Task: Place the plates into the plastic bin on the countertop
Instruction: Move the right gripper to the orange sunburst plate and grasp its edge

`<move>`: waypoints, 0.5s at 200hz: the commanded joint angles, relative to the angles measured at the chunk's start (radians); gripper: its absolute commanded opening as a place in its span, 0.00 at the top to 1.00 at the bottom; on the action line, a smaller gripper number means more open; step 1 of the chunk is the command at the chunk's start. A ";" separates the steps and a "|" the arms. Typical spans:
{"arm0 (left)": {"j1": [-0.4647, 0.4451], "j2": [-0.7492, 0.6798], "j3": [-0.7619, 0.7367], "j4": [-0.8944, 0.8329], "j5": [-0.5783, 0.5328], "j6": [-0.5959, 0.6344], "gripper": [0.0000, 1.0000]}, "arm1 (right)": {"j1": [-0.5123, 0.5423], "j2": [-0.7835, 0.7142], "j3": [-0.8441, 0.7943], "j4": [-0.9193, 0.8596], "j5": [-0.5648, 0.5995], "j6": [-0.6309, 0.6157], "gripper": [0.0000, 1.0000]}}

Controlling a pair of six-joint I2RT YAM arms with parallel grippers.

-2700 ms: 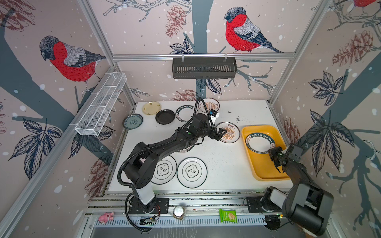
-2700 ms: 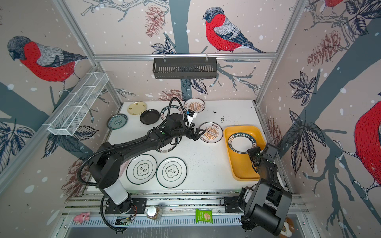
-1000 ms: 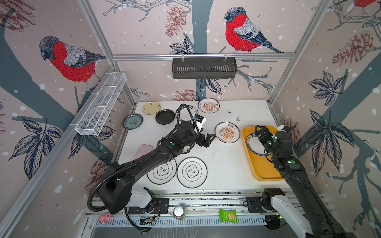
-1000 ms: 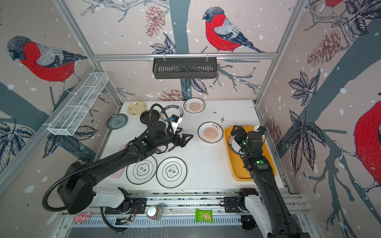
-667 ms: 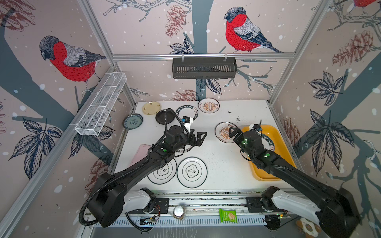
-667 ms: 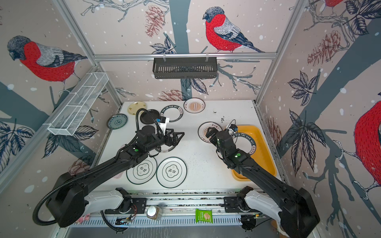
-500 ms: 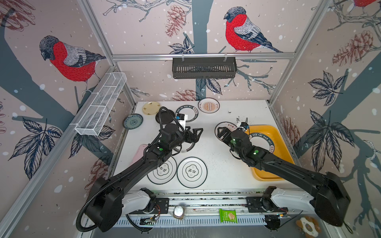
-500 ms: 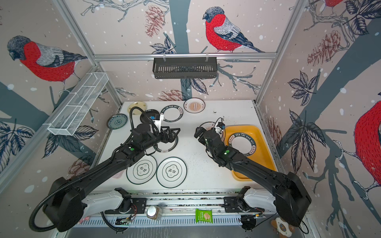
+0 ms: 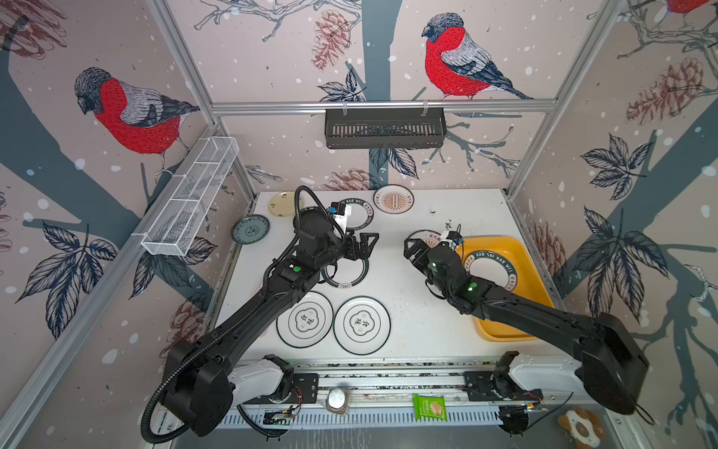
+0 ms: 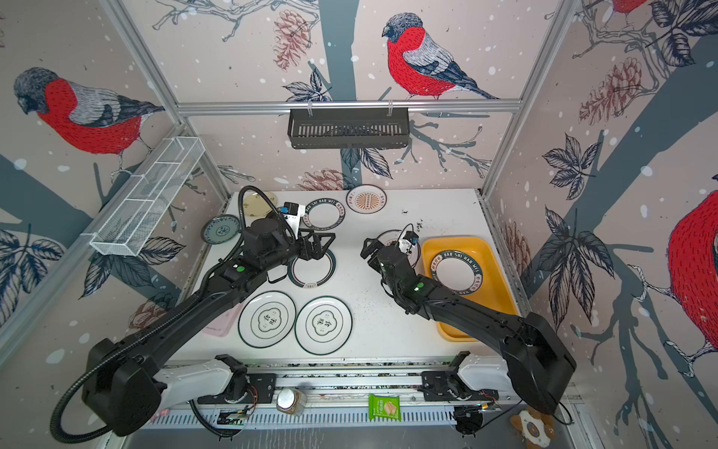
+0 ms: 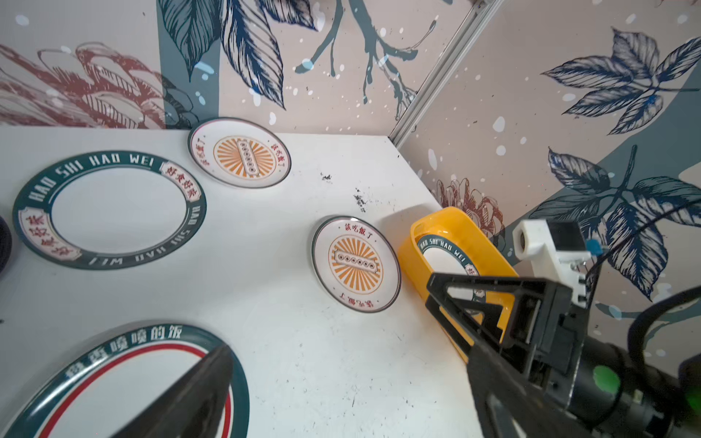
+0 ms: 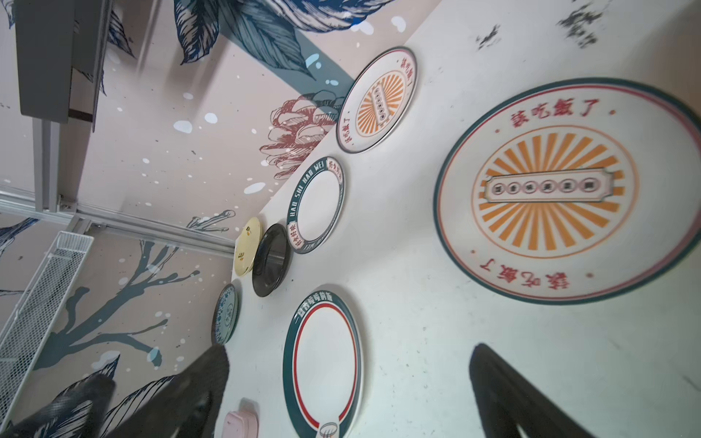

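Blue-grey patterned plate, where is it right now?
In both top views the blue-grey plate lies by the left edge of the countertop, toward the back, beside the cream-yellow plate.

"HAO SHI HAO WEI" runs in white capitals round the dark-green rim of the lettered plate (image 11: 110, 210) on the tabletop (image 11: 265, 227) and of the binned plate (image 9: 490, 268) in the yellow bin (image 9: 535, 280). The back sunburst plate (image 11: 239, 153) and the bin-side sunburst plate (image 11: 356, 264) each carry red "该吃饭了" 2 times. The red-ringed plate (image 11: 95, 386) has a rim text ending "喷喷的饭". The emblem plate (image 10: 323, 324) reads "食味".
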 commanded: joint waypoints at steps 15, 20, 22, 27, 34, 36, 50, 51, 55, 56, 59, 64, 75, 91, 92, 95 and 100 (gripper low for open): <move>0.040 -0.027 -0.033 0.024 -0.012 0.007 0.03 | -0.010 0.127 0.112 -0.101 -0.046 0.002 0.00; 0.046 -0.027 -0.033 0.012 -0.026 0.005 0.03 | -0.014 0.147 0.128 -0.121 -0.054 0.014 0.00; 0.047 -0.026 -0.033 0.005 -0.035 0.001 0.03 | -0.016 0.155 0.135 -0.127 -0.060 0.019 0.00; 0.051 -0.024 -0.030 -0.012 -0.063 -0.012 0.03 | -0.024 0.176 0.145 -0.139 -0.079 0.036 0.00; 0.059 -0.020 -0.025 -0.033 -0.084 -0.027 0.03 | -0.041 0.201 0.154 -0.153 -0.119 0.065 0.00; 0.062 -0.019 -0.025 -0.038 -0.084 -0.030 0.03 | -0.046 0.208 0.156 -0.156 -0.131 0.074 0.00; 0.080 -0.018 -0.015 -0.067 -0.092 -0.032 0.03 | -0.080 0.251 0.152 -0.158 -0.195 0.123 0.00; 0.080 -0.019 -0.014 -0.069 -0.093 -0.031 0.03 | -0.082 0.253 0.151 -0.159 -0.196 0.126 0.00; 0.081 -0.022 -0.011 -0.074 -0.095 -0.025 0.03 | -0.089 0.260 0.150 -0.169 -0.199 0.141 0.00; 0.081 -0.023 -0.010 -0.076 -0.097 -0.025 0.03 | -0.090 0.263 0.150 -0.173 -0.199 0.144 0.00; 0.082 -0.025 -0.008 -0.079 -0.100 -0.020 0.03 | -0.095 0.266 0.150 -0.183 -0.195 0.155 0.00; 0.081 -0.033 -0.006 -0.082 -0.105 -0.015 0.03 | -0.100 0.271 0.149 -0.199 -0.184 0.169 0.00; 0.082 -0.050 -0.009 -0.083 -0.121 -0.009 0.03 | -0.109 0.274 0.141 -0.237 -0.154 0.201 0.00; 0.084 -0.065 -0.016 -0.082 -0.141 -0.004 0.03 | -0.131 0.273 0.112 -0.236 -0.159 0.234 0.00; 0.084 -0.065 -0.016 -0.082 -0.141 -0.003 0.03 | -0.132 0.272 0.109 -0.234 -0.160 0.236 0.00; 0.084 -0.066 -0.016 -0.083 -0.139 -0.003 0.03 | -0.135 0.272 0.101 -0.227 -0.162 0.241 0.00; 0.084 -0.066 -0.017 -0.080 -0.138 0.000 0.03 | -0.142 0.269 0.089 -0.222 -0.165 0.252 0.00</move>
